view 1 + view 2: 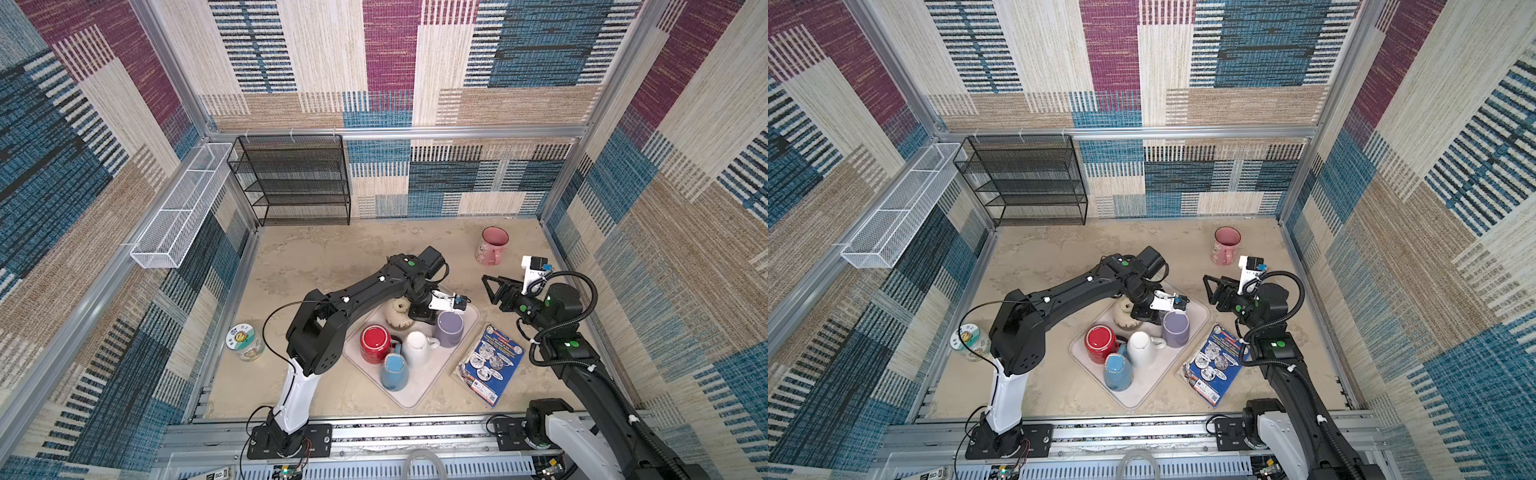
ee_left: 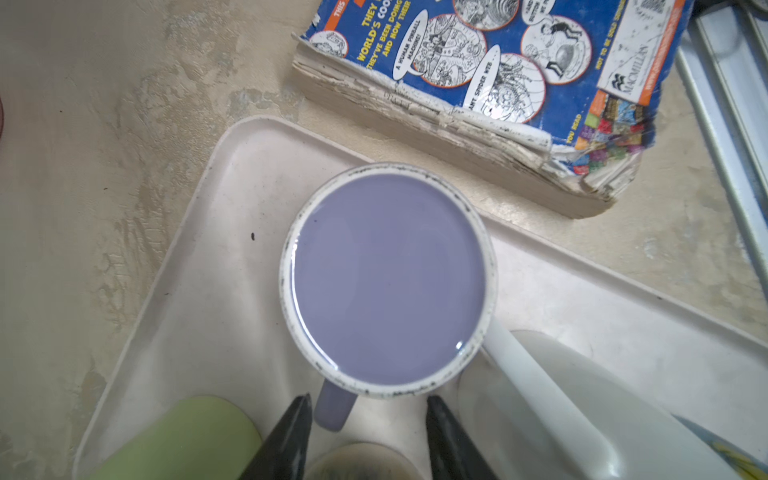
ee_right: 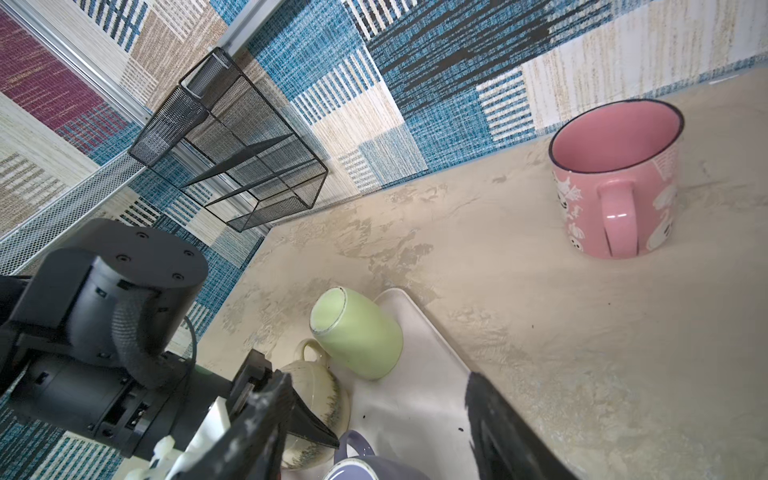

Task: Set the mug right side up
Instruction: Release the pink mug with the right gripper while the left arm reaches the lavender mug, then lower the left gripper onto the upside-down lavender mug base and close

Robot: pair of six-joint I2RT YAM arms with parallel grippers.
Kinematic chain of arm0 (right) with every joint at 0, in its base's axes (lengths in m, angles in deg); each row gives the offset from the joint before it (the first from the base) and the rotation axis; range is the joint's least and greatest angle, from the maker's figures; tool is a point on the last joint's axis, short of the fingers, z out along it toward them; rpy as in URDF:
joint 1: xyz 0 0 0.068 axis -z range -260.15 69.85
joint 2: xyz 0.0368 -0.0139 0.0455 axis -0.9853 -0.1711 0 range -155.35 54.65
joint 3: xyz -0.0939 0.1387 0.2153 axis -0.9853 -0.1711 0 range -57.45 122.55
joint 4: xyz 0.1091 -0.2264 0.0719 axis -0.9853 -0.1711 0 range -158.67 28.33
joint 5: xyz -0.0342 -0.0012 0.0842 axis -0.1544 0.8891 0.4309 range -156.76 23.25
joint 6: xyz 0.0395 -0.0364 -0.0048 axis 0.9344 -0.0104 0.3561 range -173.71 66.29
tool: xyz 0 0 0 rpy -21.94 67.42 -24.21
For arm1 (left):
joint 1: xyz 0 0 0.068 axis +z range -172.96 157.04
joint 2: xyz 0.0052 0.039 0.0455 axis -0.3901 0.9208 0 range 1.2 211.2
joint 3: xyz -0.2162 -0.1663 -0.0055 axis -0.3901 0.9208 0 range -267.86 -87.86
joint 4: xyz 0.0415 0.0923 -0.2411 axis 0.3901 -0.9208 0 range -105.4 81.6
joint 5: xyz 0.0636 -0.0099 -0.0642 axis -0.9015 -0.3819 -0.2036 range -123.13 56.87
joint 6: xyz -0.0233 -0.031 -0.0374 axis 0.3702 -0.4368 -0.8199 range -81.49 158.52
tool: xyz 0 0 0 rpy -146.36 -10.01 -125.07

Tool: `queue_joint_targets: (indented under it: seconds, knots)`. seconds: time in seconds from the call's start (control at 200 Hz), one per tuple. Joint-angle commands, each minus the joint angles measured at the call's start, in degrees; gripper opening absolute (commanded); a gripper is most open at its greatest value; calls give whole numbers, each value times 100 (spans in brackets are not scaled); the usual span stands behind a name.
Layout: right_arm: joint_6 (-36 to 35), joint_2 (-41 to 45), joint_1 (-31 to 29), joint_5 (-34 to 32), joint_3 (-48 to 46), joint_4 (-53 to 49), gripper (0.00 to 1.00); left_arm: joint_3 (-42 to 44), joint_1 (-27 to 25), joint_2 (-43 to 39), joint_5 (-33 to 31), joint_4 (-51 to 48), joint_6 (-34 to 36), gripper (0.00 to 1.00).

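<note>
Beige plastic tray (image 1: pixel 415 395) crowded: upside-down lilac ceramic mug (image 1: pixel 449 328) hemmed in by white ceramic mug (image 1: pixel 417 347) and cream ribbed mug (image 1: pixel 397 316). Tattered blue paperback book (image 1: pixel 492 365) just beside the tray's right edge. Bare tan tabletop (image 1: pixel 332 257) open behind the tray, up to pink enamel mug (image 1: pixel 492 246).

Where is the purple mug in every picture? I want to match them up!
In a top view: the purple ceramic mug stands at the right corner of the beige plastic tray.
In a top view: the mug is at that same right corner.
Left wrist view: the mug fills the middle.
Right wrist view: only part of the mug shows, at the picture's lower edge.
Shared landmark: the tray, seen in all four.
</note>
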Motion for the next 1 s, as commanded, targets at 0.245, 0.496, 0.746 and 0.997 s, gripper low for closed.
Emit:
queue_joint_targets:
  seconds: [0.245, 0.496, 0.746, 0.997]
  knots:
    - [29, 25, 0, -26, -28, 180, 69, -143, 13, 309, -201, 25, 152, 57]
    - [28, 42, 0, -46, -23, 174, 69, -243, -52, 434, -256, 30, 38, 55]
    - [26, 92, 0, -109, -40, 163, 69, -38, -79, 381, -227, 172, -110, 47]
    - [24, 123, 0, -131, -26, 146, 69, 58, -102, 281, -233, 306, -346, 38]
